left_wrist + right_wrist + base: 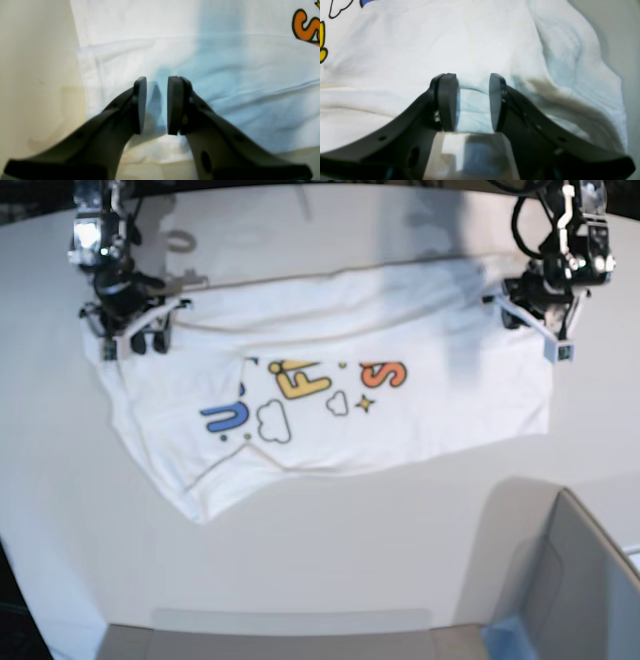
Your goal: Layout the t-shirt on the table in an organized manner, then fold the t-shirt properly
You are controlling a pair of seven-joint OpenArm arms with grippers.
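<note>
A white t-shirt (330, 395) lies spread across the table (330, 570), printed side up, its blue, yellow and orange letters near the middle of the cloth. In the base view, one arm stands at each far corner of the shirt. The left gripper (156, 105) sits over the shirt's edge where the cloth meets bare table, its dark pads (175, 105) parted by a narrow gap with flat white cloth showing well below them; the pads hold nothing. The right gripper (473, 100) is at the opposite far corner of the shirt, its jaws partly apart with pale cloth showing between them, and it too holds nothing. A grey box with a blue corner (570, 580) stands off the near edge of the shirt.
</note>
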